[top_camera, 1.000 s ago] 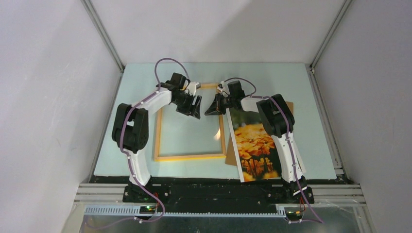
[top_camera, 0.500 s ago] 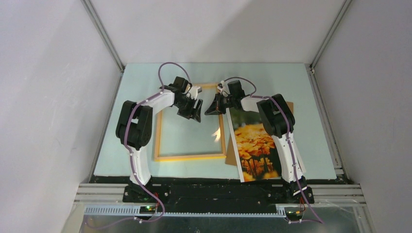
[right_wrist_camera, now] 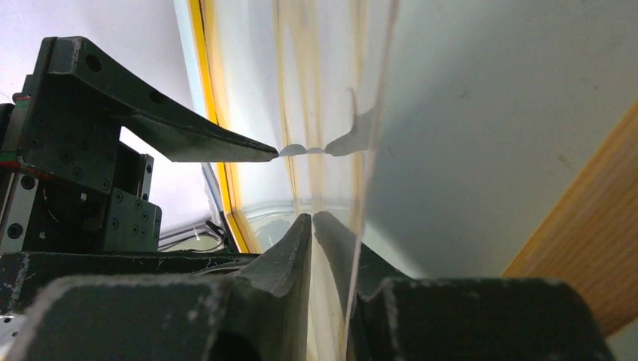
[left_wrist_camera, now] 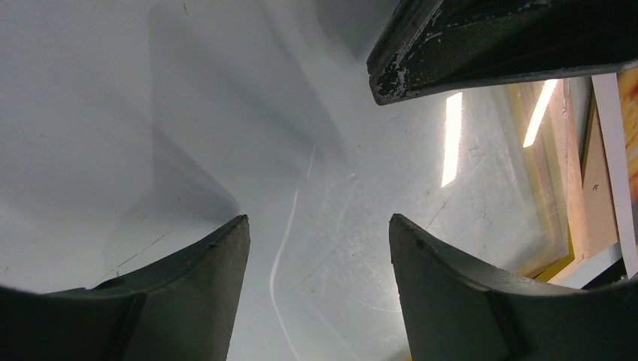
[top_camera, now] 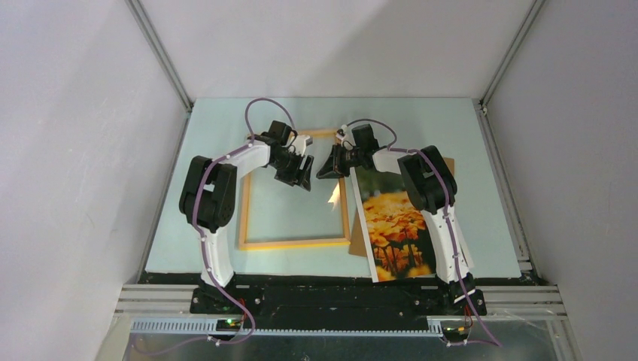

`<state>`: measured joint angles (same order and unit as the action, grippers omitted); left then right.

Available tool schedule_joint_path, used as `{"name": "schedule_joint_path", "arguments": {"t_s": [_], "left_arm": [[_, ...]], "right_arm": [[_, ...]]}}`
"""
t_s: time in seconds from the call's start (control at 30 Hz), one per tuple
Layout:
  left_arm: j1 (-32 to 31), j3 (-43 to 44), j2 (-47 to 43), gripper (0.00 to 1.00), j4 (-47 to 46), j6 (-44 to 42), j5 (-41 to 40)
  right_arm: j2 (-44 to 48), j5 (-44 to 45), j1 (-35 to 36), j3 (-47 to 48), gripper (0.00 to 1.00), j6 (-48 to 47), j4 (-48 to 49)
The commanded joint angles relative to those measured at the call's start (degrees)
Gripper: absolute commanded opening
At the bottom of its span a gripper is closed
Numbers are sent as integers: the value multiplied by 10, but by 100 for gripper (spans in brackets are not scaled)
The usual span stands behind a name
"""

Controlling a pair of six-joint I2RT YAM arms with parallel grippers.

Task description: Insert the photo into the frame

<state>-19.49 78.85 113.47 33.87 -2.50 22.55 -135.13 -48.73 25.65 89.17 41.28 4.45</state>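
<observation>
The yellow-orange frame point(top_camera: 293, 244) lies flat on the table left of centre. The flower photo point(top_camera: 395, 226) lies to its right on the brown backing board point(top_camera: 449, 164). My right gripper point(top_camera: 325, 170) is at the frame's far right corner, just opening around the edge of a clear pane point(right_wrist_camera: 331, 113); its jaws point(right_wrist_camera: 312, 218) are letting go of the sheet. The pane shows as a glare point(top_camera: 333, 197) over the frame. My left gripper point(top_camera: 303, 174) is open over the scratched pane point(left_wrist_camera: 338, 150), its tips point(left_wrist_camera: 316, 226) facing the right gripper's finger point(left_wrist_camera: 489, 45). The photo's white border point(left_wrist_camera: 613, 150) shows at right.
Grey walls and metal posts enclose the pale table point(top_camera: 211, 128). The backing board's corner point(top_camera: 356, 247) pokes out beside the frame's near right corner. The left gripper's finger point(right_wrist_camera: 188, 135) is close to my right jaws. The frame's yellow rail point(right_wrist_camera: 197, 68) shows behind it.
The left arm has lowered its gripper a little. The glare on the pane has moved up. The right gripper has stayed put.
</observation>
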Motion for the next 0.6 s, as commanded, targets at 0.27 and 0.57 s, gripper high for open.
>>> {"name": "schedule_joint_path", "arguments": {"t_s": [0.27,0.57], "left_arm": [[-3,-14,5,73,-6,1,-14],[-3,-14,5,73,-6,3,-14]], "right_arm": [[39,24,-4,20,36,-39,-41],[58,35,-16,20,42,-60,-72]]}}
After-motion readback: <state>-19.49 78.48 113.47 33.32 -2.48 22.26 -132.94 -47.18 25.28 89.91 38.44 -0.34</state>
